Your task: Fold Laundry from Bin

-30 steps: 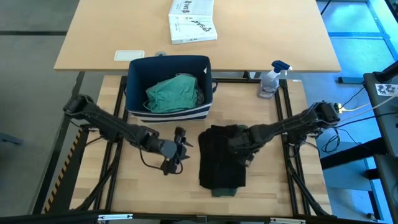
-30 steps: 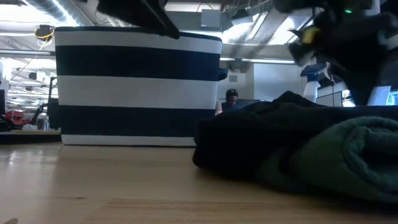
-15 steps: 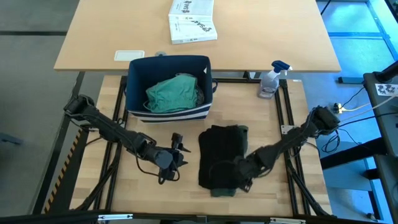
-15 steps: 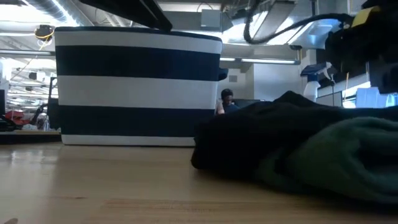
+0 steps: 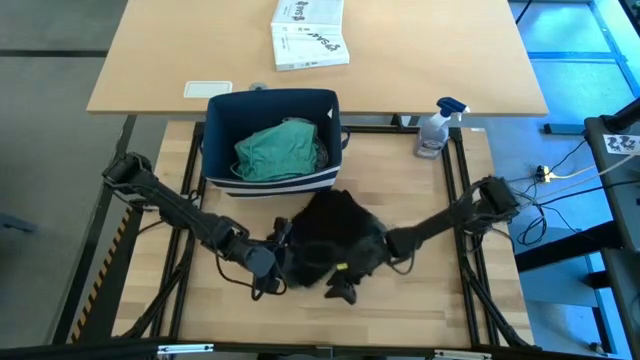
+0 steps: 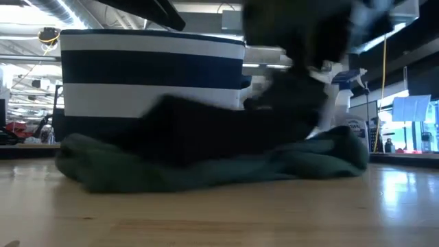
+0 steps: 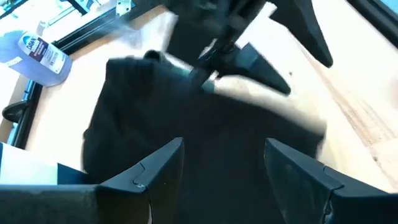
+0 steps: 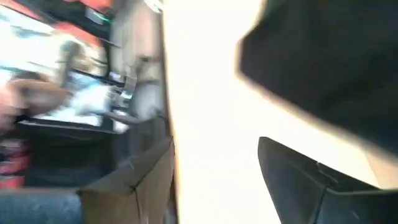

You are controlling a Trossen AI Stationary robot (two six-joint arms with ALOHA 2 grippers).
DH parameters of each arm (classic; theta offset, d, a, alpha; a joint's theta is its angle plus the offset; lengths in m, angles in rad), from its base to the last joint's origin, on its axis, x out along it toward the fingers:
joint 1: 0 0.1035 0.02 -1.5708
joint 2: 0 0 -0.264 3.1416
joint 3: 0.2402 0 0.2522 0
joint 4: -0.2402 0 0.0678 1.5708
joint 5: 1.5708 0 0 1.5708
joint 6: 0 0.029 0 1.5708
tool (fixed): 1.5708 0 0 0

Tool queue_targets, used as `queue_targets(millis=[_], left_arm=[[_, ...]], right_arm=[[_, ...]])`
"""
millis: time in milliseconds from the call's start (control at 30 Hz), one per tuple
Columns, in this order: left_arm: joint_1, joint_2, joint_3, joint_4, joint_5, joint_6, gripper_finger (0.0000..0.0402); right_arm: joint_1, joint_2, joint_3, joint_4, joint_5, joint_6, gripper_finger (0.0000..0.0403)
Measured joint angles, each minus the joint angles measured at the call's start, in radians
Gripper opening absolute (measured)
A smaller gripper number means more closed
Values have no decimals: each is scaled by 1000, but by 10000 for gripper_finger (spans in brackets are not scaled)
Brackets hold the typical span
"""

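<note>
The black garment lies in a rumpled heap on the table in front of the navy striped bin. An olive-green piece lies under it on the table. A teal piece lies in the bin. My left gripper is open above the heap's left edge, with nothing between its fingers. My right gripper is open at the heap's near edge, its fingers pointing toward the table's near edge. The grey T-shirt is out of view. My left gripper has its open fingers slanting down, coming from the table's left, above the black heap's left edge. My right gripper lies over the heap's near part; I cannot tell whether it touches the cloth.
A spray bottle stands at the table's far right corner. A second, lighter table behind holds a white printed box and a small white card. Bare wood shows at the near left and near right.
My right gripper has swept from the folded stack's far right down to its near edge, then toward the table's left. The black and olive stack has been shoved left and rumpled into a heap. My left gripper has moved toward the near edge, still above the heap.
</note>
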Motion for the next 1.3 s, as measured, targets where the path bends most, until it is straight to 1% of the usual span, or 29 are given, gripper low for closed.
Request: queue_targets(millis=[67, 133, 200, 233, 300, 367, 467, 567, 600, 667, 767, 833, 900, 1100, 1233, 1300], left_arm=[[-8, 0, 0, -2, 0, -12, 218], [-22, 0, 0, -15, 0, -21, 218], [-41, 0, 0, -28, -10, -23, 218], [-52, 0, 0, -36, -20, -23, 218], [-72, 1, 0, -63, -36, -24, 218], [-92, 9, -8, -76, -51, -22, 218], [-118, 25, -49, -84, -80, -15, 218], [-135, 54, -88, -64, -99, -14, 218], [-138, 65, -98, -54, -104, -14, 218], [-145, 85, -113, -41, -121, -18, 218], [-151, 102, -114, -24, -170, -32, 218], [-151, 103, -114, -2, -201, -37, 218], [-151, 103, -114, 5, -218, -38, 218], [-150, 103, -114, 2, -233, -39, 218], [-149, 103, -114, 1, -282, -40, 218], [-149, 103, -114, 1, -297, -41, 218]], right_arm=[[-29, 0, 1, 88, -69, -33, 232], [-41, -7, 3, 112, -161, -46, 232], [-39, -27, 2, 79, -223, -61, 232], [-38, -40, 2, 61, -235, -76, 232], [-32, -78, 3, -43, -231, -109, 232], [-25, -115, 3, -156, -181, -148, 232], [-24, -182, 2, -337, -42, -203, 232], [-18, -238, 2, -455, 186, -283, 232], [-11, -246, 2, -452, 272, -342, 232], [12, -248, 2, -435, 423, -519, 232], [51, -211, 4, -330, 551, -828, 232], [68, -170, 3, -277, 589, -980, 232], [67, -134, 3, -223, 596, -1077, 232], [66, -40, 3, -115, 620, -1227, 232], [66, 18, 5, 8, 614, -1361, 232], [66, 56, 20, 38, 614, -1398, 232]])
